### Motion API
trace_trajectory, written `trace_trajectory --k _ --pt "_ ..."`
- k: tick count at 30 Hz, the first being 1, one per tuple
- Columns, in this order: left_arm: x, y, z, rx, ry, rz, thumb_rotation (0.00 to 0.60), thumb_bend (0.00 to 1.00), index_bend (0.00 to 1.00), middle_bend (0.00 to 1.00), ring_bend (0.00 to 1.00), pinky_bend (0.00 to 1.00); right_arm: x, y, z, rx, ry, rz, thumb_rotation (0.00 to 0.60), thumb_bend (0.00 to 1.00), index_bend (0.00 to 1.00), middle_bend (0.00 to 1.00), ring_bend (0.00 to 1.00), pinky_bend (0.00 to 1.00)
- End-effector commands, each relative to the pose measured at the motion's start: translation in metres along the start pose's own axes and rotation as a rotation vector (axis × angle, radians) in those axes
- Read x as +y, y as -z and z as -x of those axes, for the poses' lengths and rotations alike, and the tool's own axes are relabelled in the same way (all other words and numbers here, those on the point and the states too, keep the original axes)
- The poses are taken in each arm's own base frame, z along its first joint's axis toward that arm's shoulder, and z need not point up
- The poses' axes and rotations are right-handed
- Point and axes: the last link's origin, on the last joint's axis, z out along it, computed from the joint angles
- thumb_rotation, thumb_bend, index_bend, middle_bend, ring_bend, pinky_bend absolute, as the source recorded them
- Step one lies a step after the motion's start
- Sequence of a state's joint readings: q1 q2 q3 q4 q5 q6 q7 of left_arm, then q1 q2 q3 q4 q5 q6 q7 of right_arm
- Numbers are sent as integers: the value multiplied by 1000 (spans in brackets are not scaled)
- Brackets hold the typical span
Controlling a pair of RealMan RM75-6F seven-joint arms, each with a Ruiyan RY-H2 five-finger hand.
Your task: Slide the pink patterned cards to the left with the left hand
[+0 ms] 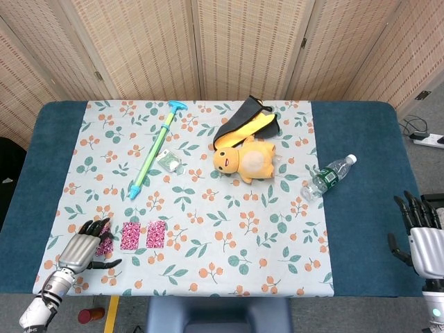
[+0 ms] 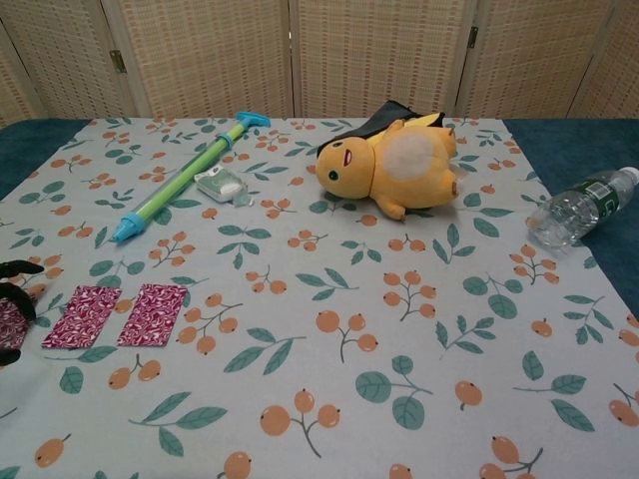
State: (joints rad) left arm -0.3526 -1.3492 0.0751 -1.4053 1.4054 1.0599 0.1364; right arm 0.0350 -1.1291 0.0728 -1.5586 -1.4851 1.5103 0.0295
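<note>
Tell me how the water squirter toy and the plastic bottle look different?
The water squirter is long, thin and coloured green and blue; the plastic bottle is shorter, fatter and see-through with a green label. The squirter lies on the flowery cloth toward the left; the bottle lies at the cloth's right edge, partly on the blue table. Both lie on their sides, and no hand touches either.

Open cloth lies around the two right-hand pink cards point(image 1: 143, 235) near the table's front left. The left hand point(image 1: 82, 245) sits just beside them. The water gun point(image 1: 154, 150) and small packet point(image 1: 168, 161) lie well behind, the plush toy point(image 1: 248, 157) and bottle point(image 1: 328, 176) far right.
</note>
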Motion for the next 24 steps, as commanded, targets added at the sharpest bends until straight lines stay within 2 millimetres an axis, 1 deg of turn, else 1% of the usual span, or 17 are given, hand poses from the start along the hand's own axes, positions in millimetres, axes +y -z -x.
trace_trajectory --k 1,2,4,5,8,9,11,12,17,24 --pt "4 -1 -6 30 4 16 169 155 294 0 0 0 0 0 -1 3 1 0 600 477 0 0 0 0" --pt "5 -2 -8 39 9 21 168 155 290 0 0 0 1 1 -1 4 1 0 600 477 0 0 0 0" --pt "7 -3 -11 49 13 28 185 157 276 0 0 0 1 1 -2 7 1 1 600 477 0 0 0 0" --pt "7 -4 -12 51 14 30 217 159 268 0 0 0 1 1 -2 7 1 2 600 477 0 0 0 0" --pt "16 -12 -21 81 14 50 355 163 260 0 0 0 3 2 -4 11 2 8 600 477 0 0 0 0" --pt "18 -15 -22 79 12 56 419 164 259 0 0 0 4 3 -4 11 1 8 600 477 0 0 0 0" --pt "25 -22 -24 72 4 72 529 165 254 0 0 0 5 3 -3 10 0 11 600 477 0 0 0 0" --pt "28 -25 -25 71 2 79 536 165 248 0 0 0 6 3 -3 9 -1 12 600 477 0 0 0 0" --pt "48 -40 -28 45 -32 115 537 167 233 0 0 0 9 3 -3 8 -4 18 600 477 0 0 0 0" --pt "65 -56 -29 7 -30 99 533 169 235 0 0 0 15 3 -2 5 -9 29 600 477 0 0 0 0"
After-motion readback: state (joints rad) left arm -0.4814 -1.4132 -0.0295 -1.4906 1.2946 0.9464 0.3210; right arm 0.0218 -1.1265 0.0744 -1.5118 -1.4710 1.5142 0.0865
